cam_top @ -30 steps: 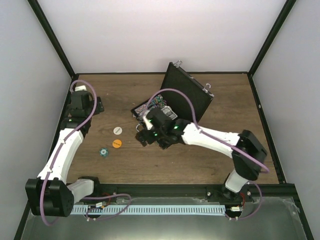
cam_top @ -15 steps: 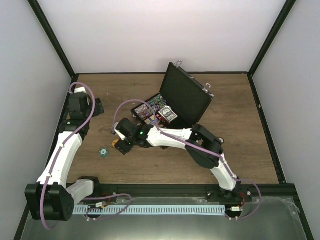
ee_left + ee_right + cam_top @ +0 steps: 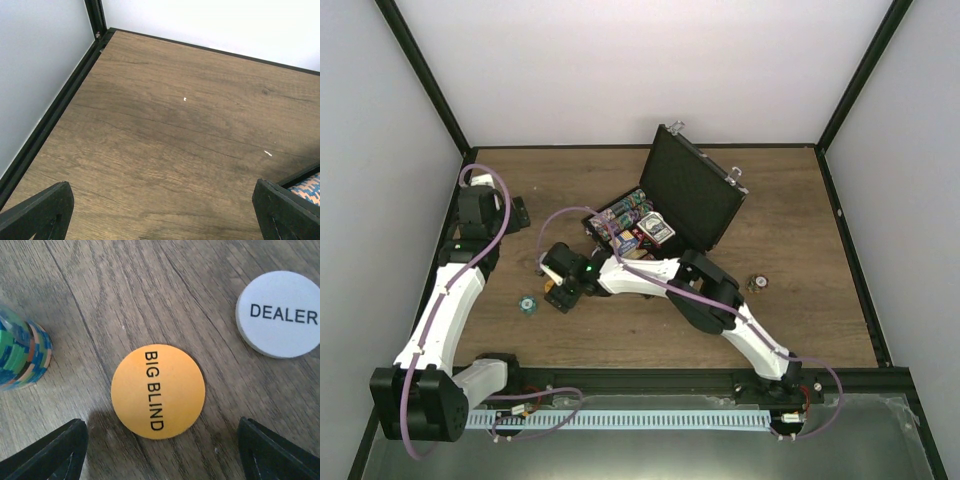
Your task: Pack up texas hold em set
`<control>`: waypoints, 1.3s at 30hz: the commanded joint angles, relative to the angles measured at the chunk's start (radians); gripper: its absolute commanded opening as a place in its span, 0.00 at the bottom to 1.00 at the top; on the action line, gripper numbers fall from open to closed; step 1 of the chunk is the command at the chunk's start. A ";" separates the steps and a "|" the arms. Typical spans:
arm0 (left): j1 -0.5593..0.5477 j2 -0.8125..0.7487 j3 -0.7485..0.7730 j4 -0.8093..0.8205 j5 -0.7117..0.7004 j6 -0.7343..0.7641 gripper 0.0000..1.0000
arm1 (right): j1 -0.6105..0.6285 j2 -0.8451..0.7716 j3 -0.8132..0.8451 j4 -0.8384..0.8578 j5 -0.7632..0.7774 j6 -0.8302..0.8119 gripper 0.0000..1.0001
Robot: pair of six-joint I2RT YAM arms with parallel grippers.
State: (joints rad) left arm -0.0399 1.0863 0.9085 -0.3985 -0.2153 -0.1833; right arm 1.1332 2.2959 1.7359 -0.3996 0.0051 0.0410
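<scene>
The black case (image 3: 698, 192) stands open at the back middle, with its lid up. Its base (image 3: 620, 222) holds rows of multicoloured chips and a blue-backed card deck (image 3: 658, 231). My right gripper (image 3: 560, 287) (image 3: 162, 460) hovers low and open over the orange BIG BLIND button (image 3: 158, 391), one finger on each side, touching nothing. The white DEALER button (image 3: 279, 313) lies just beyond it. A short stack of chips (image 3: 20, 356) (image 3: 527, 304) stands to the left. My left gripper (image 3: 162, 215) (image 3: 488, 212) is open over bare wood at the back left.
Another small chip stack (image 3: 756, 284) sits on the table's right side. The black frame rail (image 3: 55, 107) and wall run close along the left gripper's left. A black edge with a blue and orange pattern (image 3: 306, 183) shows at the left wrist view's right margin.
My right arm has swung left from the case to just above the orange button. The chip stack on the right is now uncovered. The left arm has stayed put.
</scene>
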 commanded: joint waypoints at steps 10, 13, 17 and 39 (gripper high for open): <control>0.003 -0.009 -0.006 0.015 0.013 -0.010 1.00 | 0.016 0.091 0.106 -0.054 0.011 -0.057 0.76; 0.002 -0.009 -0.006 0.015 0.013 -0.010 1.00 | 0.015 0.101 0.112 -0.064 0.017 -0.055 0.72; 0.003 -0.005 -0.007 0.015 0.017 -0.010 1.00 | 0.017 0.103 0.111 -0.071 0.031 -0.053 0.65; 0.003 0.001 -0.009 0.013 0.022 -0.008 1.00 | 0.020 -0.214 -0.265 -0.001 0.076 0.101 0.49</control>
State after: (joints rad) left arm -0.0399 1.0870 0.9085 -0.3981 -0.2039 -0.1833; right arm 1.1461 2.1590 1.5284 -0.3859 0.0547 0.0883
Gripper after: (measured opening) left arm 0.998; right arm 0.496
